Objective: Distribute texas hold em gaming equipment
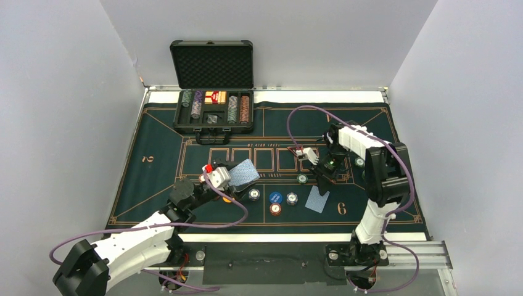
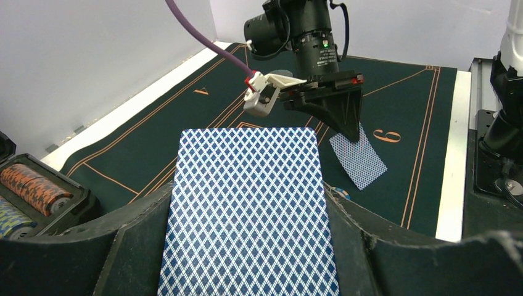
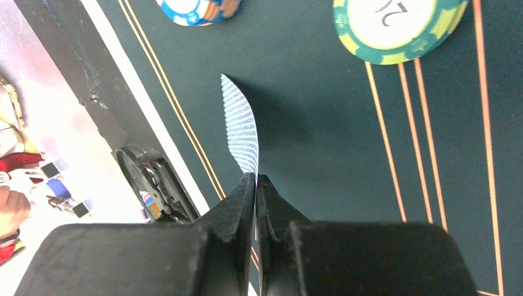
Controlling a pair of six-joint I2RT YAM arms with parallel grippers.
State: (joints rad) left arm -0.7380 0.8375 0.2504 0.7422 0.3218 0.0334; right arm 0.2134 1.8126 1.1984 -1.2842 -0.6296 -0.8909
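My left gripper (image 1: 237, 177) is shut on a blue-backed playing card deck (image 1: 245, 172), held above the mat's near left; in the left wrist view the deck (image 2: 247, 209) fills the gap between the jaws. My right gripper (image 1: 325, 183) is shut on one blue-backed card (image 1: 317, 200) whose lower end rests on the mat. In the right wrist view that card (image 3: 240, 129) stands edge-on, bent, pinched at the fingertips (image 3: 247, 185). Poker chips lie on the mat: green (image 1: 302, 179), grey-white (image 1: 254, 195), blue (image 1: 275, 197), red (image 1: 275, 209).
The open black case (image 1: 213, 126) with chip rows and red card boxes (image 1: 215, 97) stands at the back left of the green mat (image 1: 154, 185). Another chip (image 1: 359, 162) lies right of my right arm. An orange disc (image 1: 227, 199) lies under my left arm.
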